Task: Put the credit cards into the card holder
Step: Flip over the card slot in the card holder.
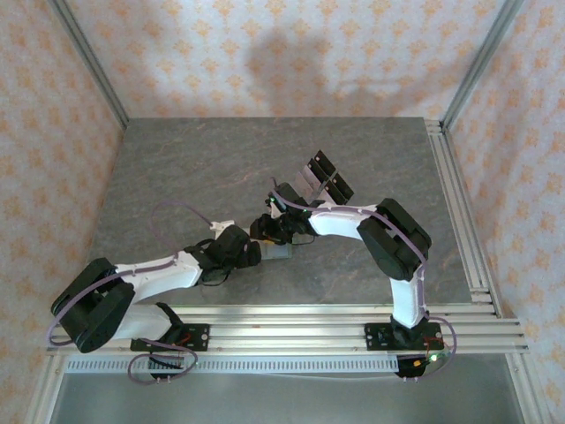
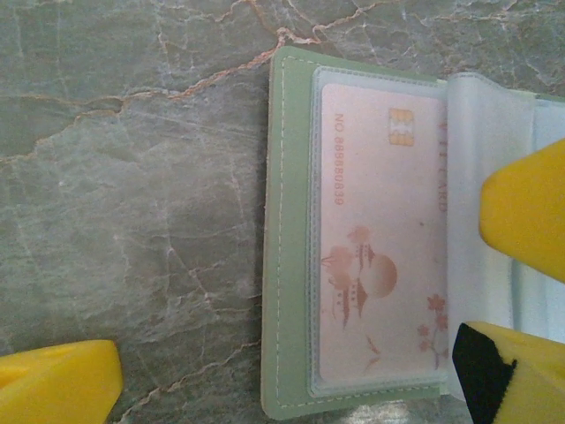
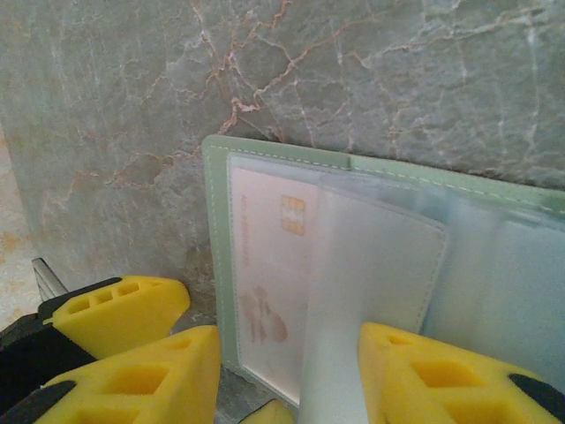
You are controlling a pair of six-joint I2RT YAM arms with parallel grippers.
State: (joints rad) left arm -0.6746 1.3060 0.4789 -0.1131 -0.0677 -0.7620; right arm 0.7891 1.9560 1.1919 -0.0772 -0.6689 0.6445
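The card holder (image 2: 287,265) lies open on the marble table, sage green with clear sleeves inside; it also shows between the two arms (image 1: 279,251). One pale pink credit card (image 2: 380,238) with a chip and a printed number sits inside the left sleeve (image 3: 265,283). My left gripper (image 2: 282,389) is open, its yellow fingers (image 2: 53,380) straddling the holder's left edge. My right gripper (image 3: 291,380) stands open over the holder. A clear sleeve leaf (image 3: 371,274) rises between its fingers and leans on the right one (image 3: 441,380).
Dark stand-like objects with a clear part (image 1: 325,181) sit behind the grippers at the table's middle. The left gripper's finger (image 3: 115,309) is close beside the right gripper. Aluminium rails (image 1: 459,212) run along the right and near edges.
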